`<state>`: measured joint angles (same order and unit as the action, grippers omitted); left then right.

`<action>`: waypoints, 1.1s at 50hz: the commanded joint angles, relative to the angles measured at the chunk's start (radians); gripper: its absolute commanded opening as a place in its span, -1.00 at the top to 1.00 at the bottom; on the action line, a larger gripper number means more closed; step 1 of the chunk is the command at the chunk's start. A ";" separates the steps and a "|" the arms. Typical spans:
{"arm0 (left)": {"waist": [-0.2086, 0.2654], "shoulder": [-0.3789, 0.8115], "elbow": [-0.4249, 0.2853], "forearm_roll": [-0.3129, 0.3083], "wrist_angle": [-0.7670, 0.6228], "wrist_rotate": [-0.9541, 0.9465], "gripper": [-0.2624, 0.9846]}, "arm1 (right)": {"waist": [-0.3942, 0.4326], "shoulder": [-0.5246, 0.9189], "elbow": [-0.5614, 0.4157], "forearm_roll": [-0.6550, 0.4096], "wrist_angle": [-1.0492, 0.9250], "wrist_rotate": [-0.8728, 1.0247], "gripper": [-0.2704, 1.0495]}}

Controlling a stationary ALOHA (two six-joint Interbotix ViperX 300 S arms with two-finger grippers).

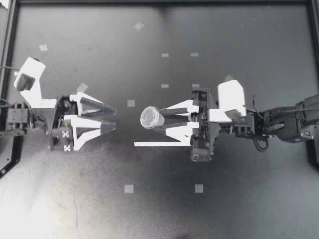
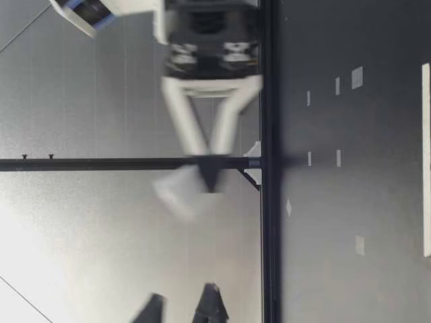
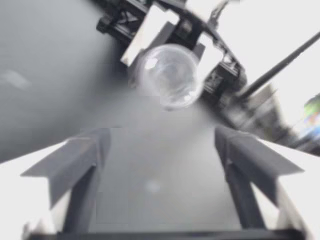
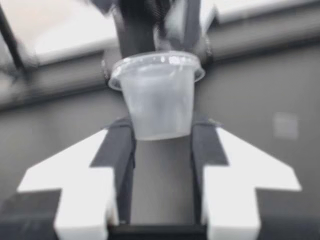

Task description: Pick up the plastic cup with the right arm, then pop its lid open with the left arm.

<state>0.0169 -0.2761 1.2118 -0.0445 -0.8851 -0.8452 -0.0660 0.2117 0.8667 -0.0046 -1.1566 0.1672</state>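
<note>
**Clear cup up off the bench in our right gripper, left gripper now open**

Over the dark bench (image 1: 224,209), our right gripper (image 1: 164,119) is reaching in from the right edge. It is clamping both fingers on the base of a small clear cup (image 1: 152,118), holding it clear above the bench's middle with its wide top pointing at our left gripper (image 1: 115,117). That one is hanging nearer the left edge, fingers spread and empty, apart from the cup. We're judging the lift done, with the cup just passed across from our left gripper. Small tape squares (image 1: 129,188) are dotting the bench.
</note>
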 commanded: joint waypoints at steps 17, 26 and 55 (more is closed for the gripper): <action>-0.003 0.258 -0.161 0.115 -0.285 -0.488 -0.61 | 0.002 0.069 -0.011 -0.071 -0.272 0.029 0.17; -0.003 0.252 -0.170 0.120 -0.287 -0.483 -0.61 | 0.002 0.069 -0.009 -0.071 -0.216 0.029 0.17; -0.002 0.041 -0.166 0.115 -0.137 -0.195 -0.60 | 0.057 0.057 0.011 -0.071 -0.009 0.124 0.17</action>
<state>0.0107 -0.2071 1.0477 0.0706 -1.0446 -1.0861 -0.0138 0.3313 0.8866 -0.0752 -1.1643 0.2961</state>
